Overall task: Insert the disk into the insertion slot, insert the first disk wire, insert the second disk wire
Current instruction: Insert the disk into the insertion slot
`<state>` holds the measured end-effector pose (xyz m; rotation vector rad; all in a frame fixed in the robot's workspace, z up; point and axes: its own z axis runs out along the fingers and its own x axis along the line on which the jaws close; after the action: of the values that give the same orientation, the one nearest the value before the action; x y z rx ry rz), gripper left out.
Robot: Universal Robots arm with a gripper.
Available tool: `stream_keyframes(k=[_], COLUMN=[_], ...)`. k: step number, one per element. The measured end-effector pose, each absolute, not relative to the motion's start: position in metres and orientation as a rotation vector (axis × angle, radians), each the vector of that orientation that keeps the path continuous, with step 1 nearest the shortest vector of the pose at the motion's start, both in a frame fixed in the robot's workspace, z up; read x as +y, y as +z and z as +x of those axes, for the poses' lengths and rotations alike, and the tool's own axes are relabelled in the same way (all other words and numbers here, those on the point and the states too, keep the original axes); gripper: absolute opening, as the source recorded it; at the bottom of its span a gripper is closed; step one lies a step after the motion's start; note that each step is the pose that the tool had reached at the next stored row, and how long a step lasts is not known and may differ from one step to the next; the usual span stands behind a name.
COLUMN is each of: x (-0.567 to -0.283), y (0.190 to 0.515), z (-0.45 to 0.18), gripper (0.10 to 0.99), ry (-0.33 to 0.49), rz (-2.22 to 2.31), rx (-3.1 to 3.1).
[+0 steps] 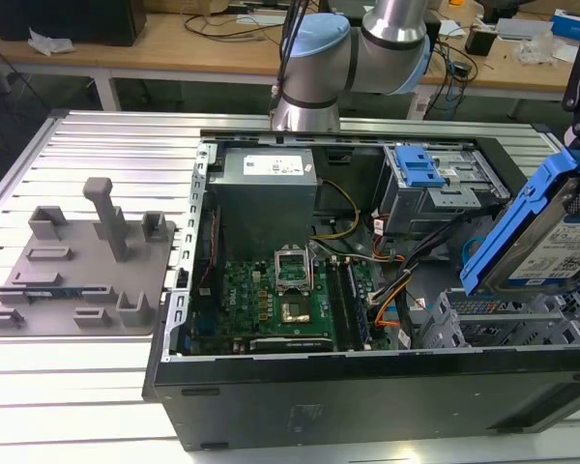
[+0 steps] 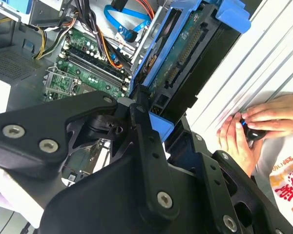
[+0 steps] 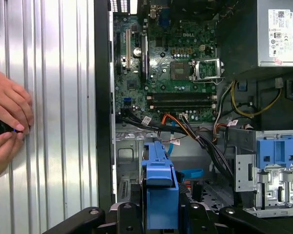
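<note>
The disk [image 1: 546,246], a silver drive with a white label in a bright blue carrier, hangs tilted over the open computer case at the exterior view's right. My gripper [image 3: 159,217] is shut on it, its black fingers [image 2: 139,105] clamping the carrier's end. In the second wrist view the disk [image 2: 185,53] shows its green circuit-board side. Just below it, inside the case, lies the insertion slot [image 1: 493,324], a grey cage with perforated sides, also seen as the insertion slot [image 3: 127,158]. The disk hangs above the slot, apart from it. Loose orange and blue wires [image 3: 173,127] lie beside the cage.
A taller grey cage with a blue latch [image 1: 427,179] stands behind the slot. The motherboard [image 1: 280,300] and power supply [image 1: 266,179] take up the case's left half. A grey fixture plate [image 1: 72,271] lies outside it. A person's hands [image 2: 251,129] hold a small black device on the ribbed table.
</note>
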<state>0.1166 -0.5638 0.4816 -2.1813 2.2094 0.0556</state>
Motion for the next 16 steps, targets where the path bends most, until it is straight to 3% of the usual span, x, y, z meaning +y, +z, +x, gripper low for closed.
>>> stream_keyframes(k=[16], x=[-0.5633], y=[0.4771], z=[0.1167], gripper=[0.365], ry=[0.055], rz=[-2.182], rx=[2.209])
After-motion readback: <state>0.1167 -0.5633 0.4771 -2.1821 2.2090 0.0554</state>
